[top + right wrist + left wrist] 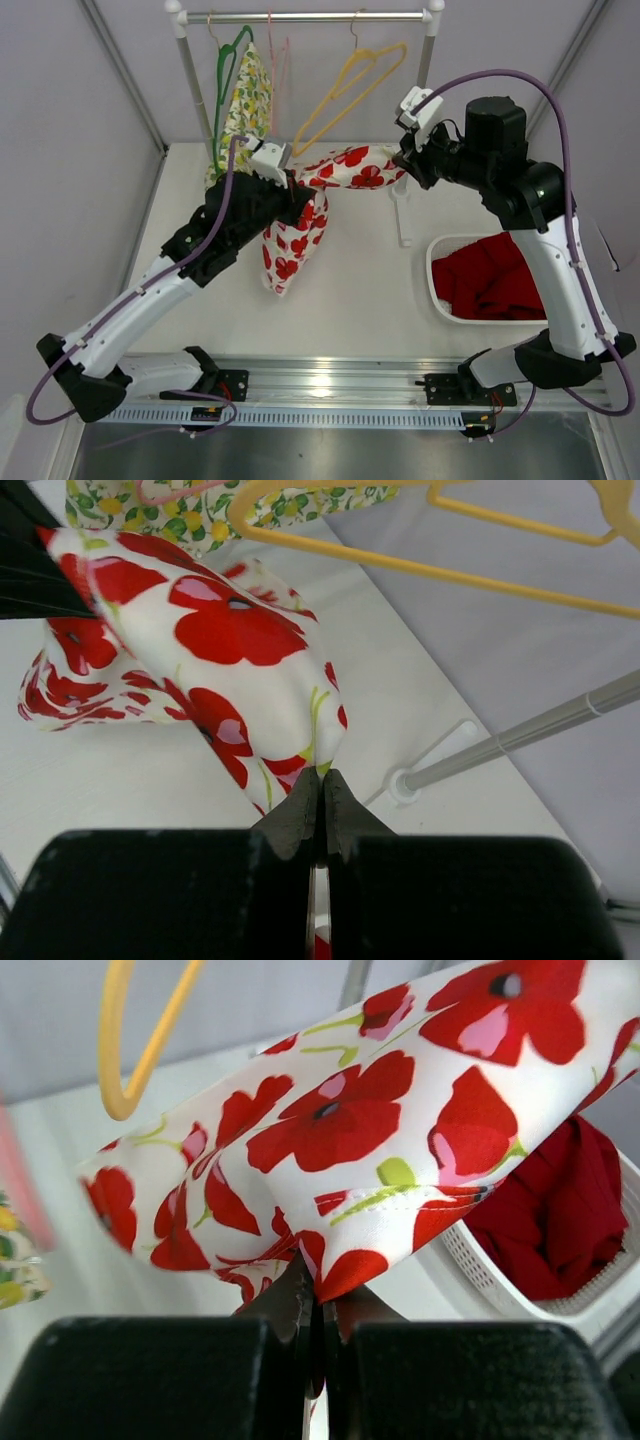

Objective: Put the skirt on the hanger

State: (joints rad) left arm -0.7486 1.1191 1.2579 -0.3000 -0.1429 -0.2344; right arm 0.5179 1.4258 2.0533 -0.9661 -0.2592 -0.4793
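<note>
Top external: both jaws pinch skirt [350, 168]

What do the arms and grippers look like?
Left arm and right arm: white link shells, black joints and motor housings, a purple cable looping along each. Left gripper and right gripper: black tapered fingers; white wrist camera mounts.

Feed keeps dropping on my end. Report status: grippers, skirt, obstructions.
Left gripper and right gripper both shut on poppy skirt, stretched between them. Not on yellow hanger yet. Floral garment hangs close at left.
</note>
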